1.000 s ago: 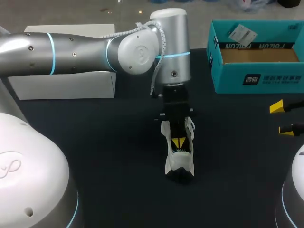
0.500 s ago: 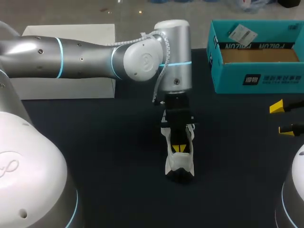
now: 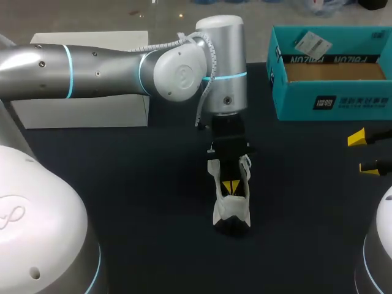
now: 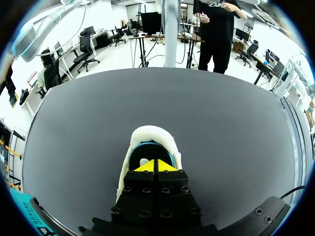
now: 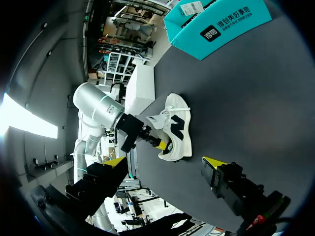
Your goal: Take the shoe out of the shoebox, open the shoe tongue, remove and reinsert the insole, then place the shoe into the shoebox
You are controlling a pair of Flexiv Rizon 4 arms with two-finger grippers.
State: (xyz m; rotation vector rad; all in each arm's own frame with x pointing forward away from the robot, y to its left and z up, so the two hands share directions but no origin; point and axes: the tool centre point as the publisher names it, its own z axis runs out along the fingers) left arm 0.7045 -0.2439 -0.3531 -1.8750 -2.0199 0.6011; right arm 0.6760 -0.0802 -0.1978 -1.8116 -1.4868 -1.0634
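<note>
A white and black shoe [image 3: 231, 205] stands on the dark table [image 3: 141, 202], heel toward me. My left gripper [image 3: 231, 185] points down into the shoe's opening, its yellow tips pressed together and shut. In the left wrist view the gripper [image 4: 156, 166] sits inside the shoe's [image 4: 147, 137] collar, and what its tips touch is hidden. The right wrist view shows the shoe [image 5: 176, 129] from the side with the left gripper [image 5: 160, 144] in it. My right gripper [image 3: 364, 153] hangs open at the table's right edge, away from the shoe. The teal shoebox [image 3: 288, 98] stands open at the back right.
A white box [image 3: 86, 110] lies at the back left, partly under my left arm. In the right wrist view the shoebox [image 5: 216, 24] and the white box [image 5: 140, 88] lie beyond the shoe, and my right gripper [image 5: 165, 162] has wide-spread fingers.
My left gripper dipped a little deeper into the shoe, then came back up slightly; its arm shifted with it. The shoe and the right arm have stayed put.
</note>
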